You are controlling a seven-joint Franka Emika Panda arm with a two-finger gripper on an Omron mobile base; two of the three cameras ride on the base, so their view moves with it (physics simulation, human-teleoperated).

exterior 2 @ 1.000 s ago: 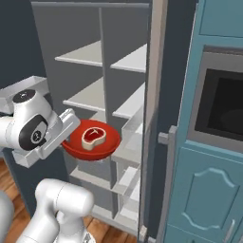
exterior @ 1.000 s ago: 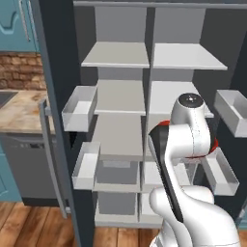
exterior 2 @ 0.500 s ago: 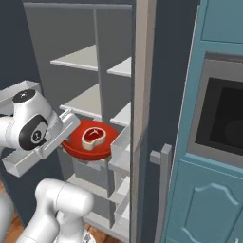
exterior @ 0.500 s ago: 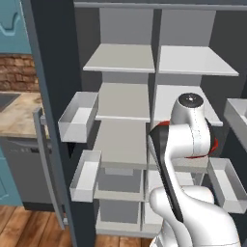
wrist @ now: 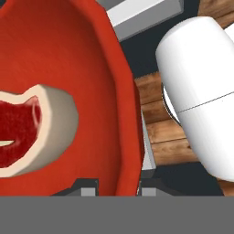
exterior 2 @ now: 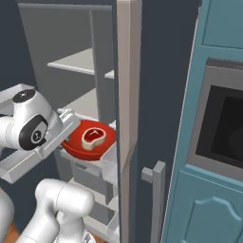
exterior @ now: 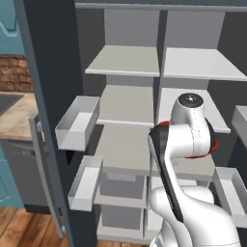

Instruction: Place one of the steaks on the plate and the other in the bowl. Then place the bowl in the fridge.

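Red bowl (exterior 2: 90,141) with a steak (exterior 2: 93,137) in it, held up at the open fridge (exterior: 130,111).

The bowl is shallow, round and glossy, red all over, and the gripper (wrist: 112,188) is clamped on its rim: in the hand view the thin red lip runs down between the two dark finger tips. Inside lies one steak, a flat slab with a pink-red middle and a pale, smooth band of fat round its edge. From the right base view the bowl hangs level just in front of the pale grey shelves, close beside the edge of the fridge's upright door. The shelves are plain matte slabs, and boxy grey door bins (exterior: 77,123) stand out on the left door. Wood-plank floor (wrist: 167,128) shows below the bowl.
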